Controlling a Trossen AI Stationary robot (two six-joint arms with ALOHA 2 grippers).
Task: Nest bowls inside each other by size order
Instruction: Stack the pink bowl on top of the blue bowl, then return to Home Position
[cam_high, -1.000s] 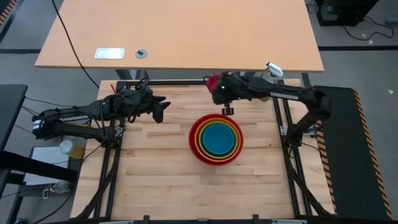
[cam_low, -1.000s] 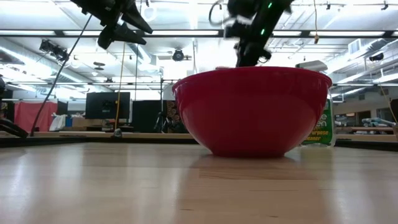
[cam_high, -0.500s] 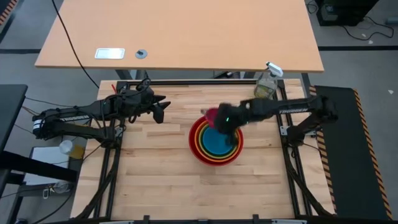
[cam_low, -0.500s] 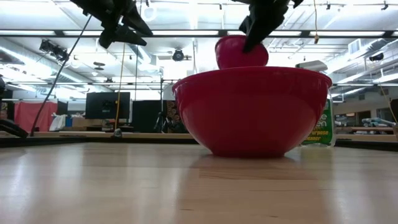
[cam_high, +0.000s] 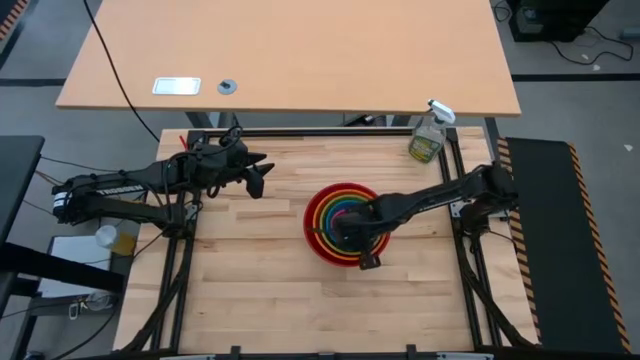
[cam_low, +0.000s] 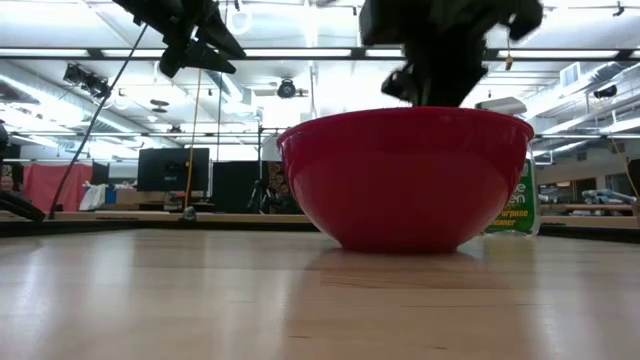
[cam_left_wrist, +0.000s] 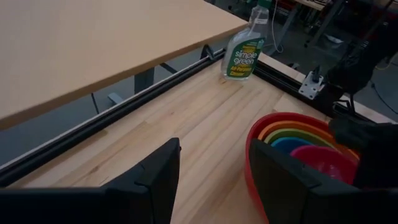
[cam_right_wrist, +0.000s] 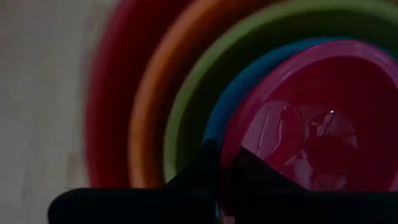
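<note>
Seating pink bowl inside blue bowl: right fingers pinch its rim. Left fingers wide, parked clear above desk.

You see the room lit bright from long ceiling lights up above. They shine on the wood table, which looks glossy near the camera. The red bowl drops a soft, dark shadow under itself. From the right wrist the bowls look dim and blurry. The pink bowl has small white glints.
</note>
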